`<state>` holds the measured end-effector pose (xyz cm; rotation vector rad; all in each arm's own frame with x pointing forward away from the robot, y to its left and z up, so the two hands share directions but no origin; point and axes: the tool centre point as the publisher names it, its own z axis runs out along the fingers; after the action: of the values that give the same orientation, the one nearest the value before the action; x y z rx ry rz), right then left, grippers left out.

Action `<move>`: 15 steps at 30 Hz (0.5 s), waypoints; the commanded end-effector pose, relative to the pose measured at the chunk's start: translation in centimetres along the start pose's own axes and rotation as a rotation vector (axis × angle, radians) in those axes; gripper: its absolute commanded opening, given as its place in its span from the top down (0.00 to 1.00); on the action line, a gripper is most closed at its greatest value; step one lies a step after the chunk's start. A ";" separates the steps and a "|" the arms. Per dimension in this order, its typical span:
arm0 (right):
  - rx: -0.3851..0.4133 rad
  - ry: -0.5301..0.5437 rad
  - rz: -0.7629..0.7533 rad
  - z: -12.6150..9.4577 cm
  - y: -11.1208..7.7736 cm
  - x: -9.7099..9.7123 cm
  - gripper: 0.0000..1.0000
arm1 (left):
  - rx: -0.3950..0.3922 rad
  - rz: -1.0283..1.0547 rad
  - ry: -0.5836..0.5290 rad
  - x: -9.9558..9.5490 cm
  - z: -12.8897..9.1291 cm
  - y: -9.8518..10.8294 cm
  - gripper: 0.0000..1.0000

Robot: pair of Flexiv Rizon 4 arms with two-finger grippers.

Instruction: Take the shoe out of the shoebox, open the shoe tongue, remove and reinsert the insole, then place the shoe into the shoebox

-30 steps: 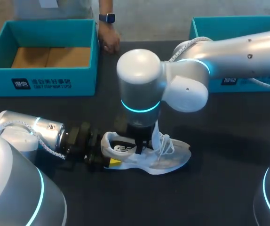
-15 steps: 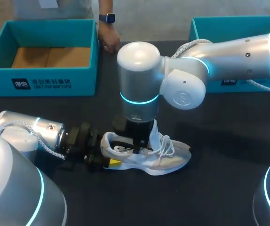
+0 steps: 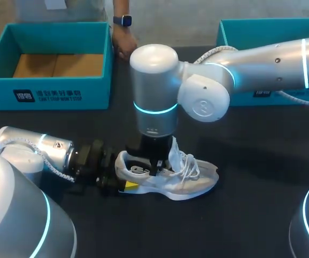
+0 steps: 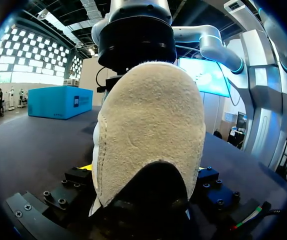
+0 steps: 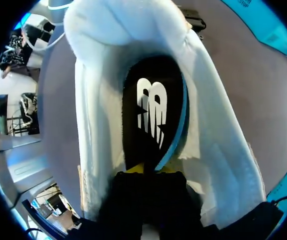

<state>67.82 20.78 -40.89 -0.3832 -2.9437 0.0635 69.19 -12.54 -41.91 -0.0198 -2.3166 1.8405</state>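
Insole step judged in hand: shoe (image 3: 168, 177) held on the table (image 3: 251, 215), heel clamped in the left gripper (image 3: 123, 180); right gripper (image 3: 155, 167) set inside the opening at the insole (image 5: 153, 115), closure not discernible; a secure pinch of its edge is required next

The heel of the shoe (image 4: 151, 135) in the left gripper (image 3: 120, 180) is rough matt suede; ahead of the right gripper (image 5: 148, 172), soft white cloth surrounds a smooth black insole (image 5: 151, 115).

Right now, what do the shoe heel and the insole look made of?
Shoe heel: probably suede or similar fabric, beige, matte, with a fuzzy nap. Insole: likely foam with a smooth black fabric top; a blue layer shows along its edge.
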 end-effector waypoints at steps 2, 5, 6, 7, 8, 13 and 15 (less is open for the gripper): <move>0.006 -0.002 -0.005 4.4 0.8 0.7 1.00 | -0.001 -0.002 -0.002 -0.2 0.0 0.2 1.00; -0.007 -0.028 0.000 4.0 0.7 1.0 1.00 | -0.001 -0.002 -0.002 -0.2 0.0 0.2 1.00; -0.009 -0.039 0.009 3.9 0.6 1.1 1.00 | -0.001 -0.002 -0.002 -0.2 0.0 0.2 1.00; -0.016 -0.048 0.011 3.8 0.5 1.1 1.00 | -0.001 -0.002 -0.002 -0.2 0.0 0.2 1.00; -0.021 -0.064 0.018 3.6 0.4 1.3 1.00 | -0.001 -0.002 -0.002 -0.2 0.0 0.2 1.00; -0.043 -0.130 0.051 2.7 0.0 1.9 1.00 | -0.001 -0.002 -0.002 -0.2 0.0 0.2 1.00; -0.053 -0.158 0.062 2.2 -0.2 2.0 1.00 | -0.001 -0.002 -0.002 -0.2 0.0 0.2 1.00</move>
<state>67.46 20.87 -40.92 -0.4847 -3.0555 0.0350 69.15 -12.54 -41.90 -0.0213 -2.3160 1.8410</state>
